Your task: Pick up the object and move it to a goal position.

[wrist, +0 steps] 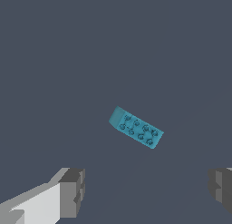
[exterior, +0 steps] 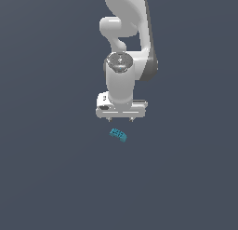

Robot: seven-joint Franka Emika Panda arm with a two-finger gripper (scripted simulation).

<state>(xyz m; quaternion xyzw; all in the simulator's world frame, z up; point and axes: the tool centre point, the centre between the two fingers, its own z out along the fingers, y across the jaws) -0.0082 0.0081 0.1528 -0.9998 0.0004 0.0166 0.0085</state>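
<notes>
The object is a small teal-blue studded brick (exterior: 118, 135) lying on the dark grey floor, set at a slant. In the wrist view the brick (wrist: 135, 127) shows its studs and one sloped end. My white gripper (exterior: 120, 119) hangs just above and slightly behind the brick, apart from it. Its two grey fingertips (wrist: 72, 192) stand wide apart in the wrist view, so the gripper (wrist: 147, 191) is open with nothing between them.
The white arm (exterior: 125, 47) rises behind the gripper toward the top of the exterior view. Plain dark grey ground (exterior: 56, 178) surrounds the brick on all sides.
</notes>
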